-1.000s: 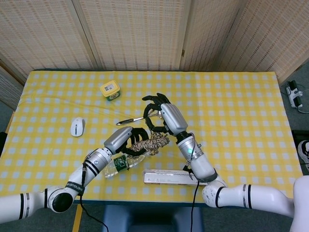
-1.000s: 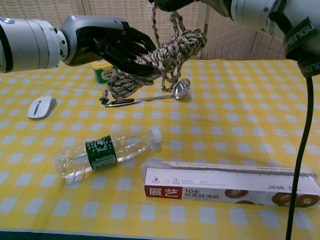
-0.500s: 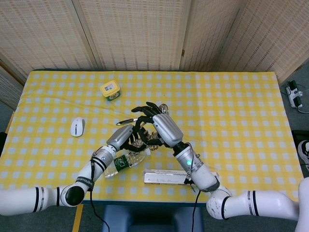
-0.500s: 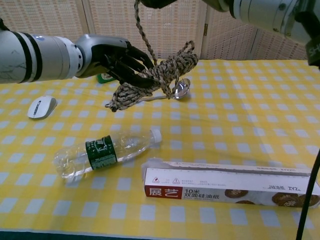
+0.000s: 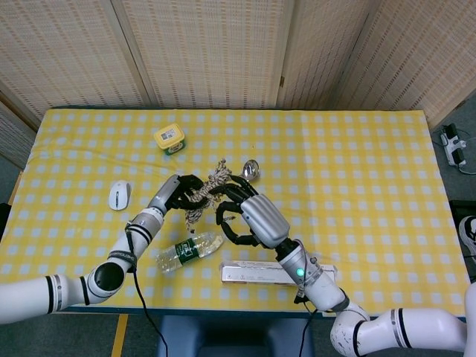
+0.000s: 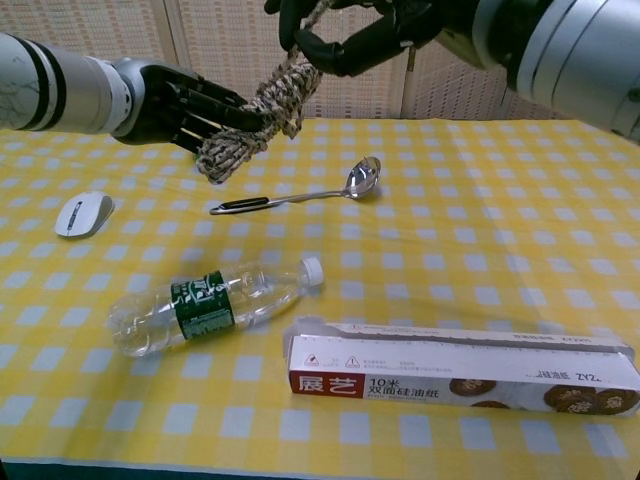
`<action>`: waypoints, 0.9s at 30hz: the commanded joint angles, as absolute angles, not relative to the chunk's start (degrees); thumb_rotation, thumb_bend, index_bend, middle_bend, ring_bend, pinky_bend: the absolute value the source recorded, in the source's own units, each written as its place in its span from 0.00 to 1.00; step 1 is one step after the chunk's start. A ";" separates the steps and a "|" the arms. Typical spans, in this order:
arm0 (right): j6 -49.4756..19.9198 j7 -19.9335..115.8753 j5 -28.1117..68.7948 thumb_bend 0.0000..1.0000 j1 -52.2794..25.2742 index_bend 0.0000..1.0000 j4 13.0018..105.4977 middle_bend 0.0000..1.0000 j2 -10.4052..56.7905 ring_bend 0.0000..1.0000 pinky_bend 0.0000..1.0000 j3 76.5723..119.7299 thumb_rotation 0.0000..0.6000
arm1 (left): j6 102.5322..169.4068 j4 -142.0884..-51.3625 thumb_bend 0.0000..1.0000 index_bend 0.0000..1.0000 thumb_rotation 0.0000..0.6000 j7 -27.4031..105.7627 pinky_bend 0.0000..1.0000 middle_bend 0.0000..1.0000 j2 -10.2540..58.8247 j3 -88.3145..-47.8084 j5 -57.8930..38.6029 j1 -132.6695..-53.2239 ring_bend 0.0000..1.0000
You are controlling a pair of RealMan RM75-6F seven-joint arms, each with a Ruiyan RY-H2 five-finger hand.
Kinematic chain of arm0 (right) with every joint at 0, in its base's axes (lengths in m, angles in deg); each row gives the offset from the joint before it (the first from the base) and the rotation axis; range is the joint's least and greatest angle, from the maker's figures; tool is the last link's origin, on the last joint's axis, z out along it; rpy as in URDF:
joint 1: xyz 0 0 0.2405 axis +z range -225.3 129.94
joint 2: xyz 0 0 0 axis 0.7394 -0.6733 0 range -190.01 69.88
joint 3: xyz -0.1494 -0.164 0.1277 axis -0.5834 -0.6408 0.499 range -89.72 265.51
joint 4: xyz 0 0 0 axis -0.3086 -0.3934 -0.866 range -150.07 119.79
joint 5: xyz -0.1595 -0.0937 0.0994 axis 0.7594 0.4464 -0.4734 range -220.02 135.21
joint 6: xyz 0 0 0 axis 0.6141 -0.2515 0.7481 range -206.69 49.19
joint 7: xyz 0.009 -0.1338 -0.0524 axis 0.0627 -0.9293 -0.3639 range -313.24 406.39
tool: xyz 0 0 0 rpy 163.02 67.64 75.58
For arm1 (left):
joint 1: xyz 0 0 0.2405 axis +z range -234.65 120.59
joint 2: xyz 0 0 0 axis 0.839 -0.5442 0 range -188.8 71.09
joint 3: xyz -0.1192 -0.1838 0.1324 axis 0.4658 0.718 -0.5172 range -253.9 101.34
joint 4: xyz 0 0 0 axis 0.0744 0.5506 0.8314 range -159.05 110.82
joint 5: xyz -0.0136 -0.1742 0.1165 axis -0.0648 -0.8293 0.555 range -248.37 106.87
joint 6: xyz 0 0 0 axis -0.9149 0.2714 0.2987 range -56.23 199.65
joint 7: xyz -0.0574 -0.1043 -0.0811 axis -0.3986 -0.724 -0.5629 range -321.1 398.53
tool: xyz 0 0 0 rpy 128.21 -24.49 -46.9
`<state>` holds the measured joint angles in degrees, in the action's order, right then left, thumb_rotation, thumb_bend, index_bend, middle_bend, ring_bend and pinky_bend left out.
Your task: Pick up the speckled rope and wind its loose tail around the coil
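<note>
Gripping the rope (image 6: 252, 117) in closed fingers, the left hand (image 6: 170, 100) reaches in level above the spoon (image 6: 300, 196). The right hand (image 6: 345, 35), fingers curled, holds the rope's upper end, higher over that spoon.

Chest view's top edge is cutting off the right hand (image 6: 350, 35) & the top of the speckled rope (image 6: 250, 120). Left hand (image 6: 190, 105) fingers are covering part of the coil. Box (image 6: 460, 375) small print is reading too tiny.
</note>
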<state>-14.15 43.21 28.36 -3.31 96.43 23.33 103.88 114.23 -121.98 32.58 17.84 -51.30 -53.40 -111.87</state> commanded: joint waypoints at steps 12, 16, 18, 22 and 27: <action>-13.18 47.35 28.80 0.61 -6.61 0.63 91.12 0.23 23.56 0.16 0.05 102.22 1.00 | 109.34 -126.04 0.52 0.60 1.00 21.43 0.59 0.61 10.91 -45.92 -44.88 -104.32 0.57; -13.48 48.02 28.09 0.61 -6.84 0.60 88.87 0.22 24.01 0.15 0.05 102.60 1.00 | 107.29 -126.94 0.52 0.60 1.00 18.73 0.59 0.61 9.61 -45.19 -42.34 -102.68 0.57; -13.98 47.99 27.73 0.61 -6.80 0.49 88.22 0.19 23.94 0.14 0.05 102.68 1.00 | 106.76 -127.26 0.52 0.60 1.00 17.84 0.59 0.61 9.07 -44.97 -41.04 -102.05 0.57; -13.98 45.47 27.19 0.43 -6.99 0.03 87.40 0.07 23.59 0.09 0.04 102.46 1.00 | 106.92 -127.30 0.52 0.60 1.00 17.14 0.59 0.61 8.36 -45.40 -38.10 -101.13 0.57; -13.74 43.97 27.04 0.36 -8.06 0.00 88.25 0.00 21.74 0.06 0.04 101.85 1.00 | 109.58 -127.03 0.52 0.60 1.00 18.69 0.59 0.61 8.32 -47.24 -34.87 -100.86 0.57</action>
<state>-13.97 44.31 26.90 -7.71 88.04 22.15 102.08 108.82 -127.11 18.17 8.38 -46.60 -35.60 -101.03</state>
